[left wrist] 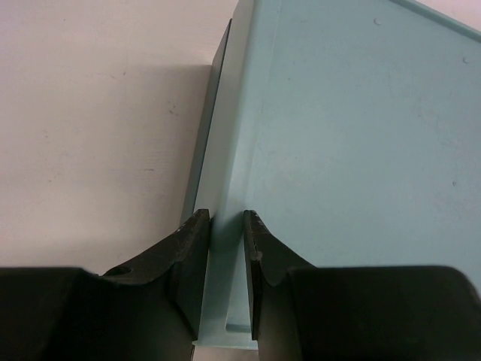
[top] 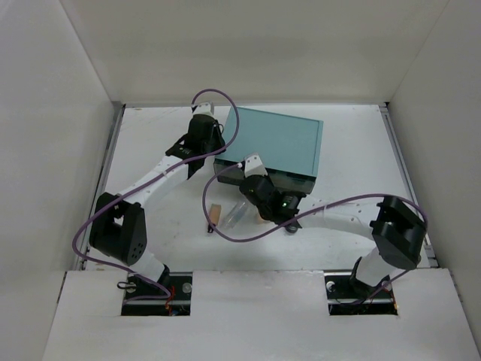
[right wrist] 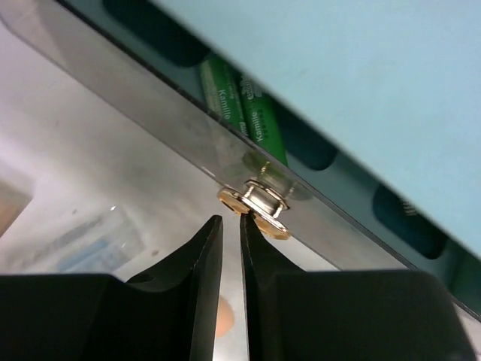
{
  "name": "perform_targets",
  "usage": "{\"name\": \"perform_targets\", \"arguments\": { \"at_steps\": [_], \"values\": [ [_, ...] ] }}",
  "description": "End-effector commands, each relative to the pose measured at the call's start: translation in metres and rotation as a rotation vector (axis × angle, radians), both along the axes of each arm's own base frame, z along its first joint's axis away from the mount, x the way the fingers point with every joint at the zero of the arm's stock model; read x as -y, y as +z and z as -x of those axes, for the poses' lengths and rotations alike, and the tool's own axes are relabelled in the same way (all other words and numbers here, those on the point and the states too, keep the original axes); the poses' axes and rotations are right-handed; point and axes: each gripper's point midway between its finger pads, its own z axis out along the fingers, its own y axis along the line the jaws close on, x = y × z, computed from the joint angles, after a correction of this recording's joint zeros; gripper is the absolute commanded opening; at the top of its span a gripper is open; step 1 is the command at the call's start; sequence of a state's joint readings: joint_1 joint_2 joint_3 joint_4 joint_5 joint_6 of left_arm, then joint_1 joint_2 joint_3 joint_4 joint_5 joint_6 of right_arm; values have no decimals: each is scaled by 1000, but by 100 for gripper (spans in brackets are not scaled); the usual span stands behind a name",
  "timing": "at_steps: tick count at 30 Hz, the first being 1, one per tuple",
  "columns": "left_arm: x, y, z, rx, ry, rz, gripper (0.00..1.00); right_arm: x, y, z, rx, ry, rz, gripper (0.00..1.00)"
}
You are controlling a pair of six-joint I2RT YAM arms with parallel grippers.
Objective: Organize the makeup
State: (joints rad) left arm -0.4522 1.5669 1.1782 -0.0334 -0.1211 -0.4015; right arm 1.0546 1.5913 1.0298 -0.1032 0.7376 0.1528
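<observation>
Makeup: green tubes [right wrist: 240, 113] are lying inside the clear drawer [right wrist: 150, 124] of the teal box [top: 274, 139], which is sitting mid-bench toward the far edge. Tan tube [top: 216, 214] and clear tube [top: 234, 218] are lying on the bench [top: 150, 143] just nearer than the drawer.

Right hand [right wrist: 231, 226]: fingers are nearly touching, holding nothing, tips pointing at the drawer's metal knob [right wrist: 255, 201].

Left hand [left wrist: 225, 256]: clamping the box's left wall.

Large teal box [top: 274, 143] at the far middle of a white table [top: 361, 150], its clear drawer [right wrist: 135, 98] and brass knob [right wrist: 254, 204] facing near.
</observation>
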Motion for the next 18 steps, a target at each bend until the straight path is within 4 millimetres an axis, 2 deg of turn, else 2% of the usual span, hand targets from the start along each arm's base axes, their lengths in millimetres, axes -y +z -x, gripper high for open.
{"name": "perform_targets", "arguments": {
  "at_steps": [1, 8, 12, 18],
  "values": [
    [-4, -55, 27, -178, -31, -102, 17, 5, 41, -30, 124, -117, -65, 21],
    [-3, -54, 28, -176, -34, -103, 17, 19, 45, -58, 196, -269, -63, 26],
    [-2, -52, 28, -172, -37, -101, 17, 22, 38, -61, 199, -297, -74, 29],
    [5, -51, 29, -171, -55, -99, 17, 46, 43, -69, 165, -353, -222, 31]
  ]
}}
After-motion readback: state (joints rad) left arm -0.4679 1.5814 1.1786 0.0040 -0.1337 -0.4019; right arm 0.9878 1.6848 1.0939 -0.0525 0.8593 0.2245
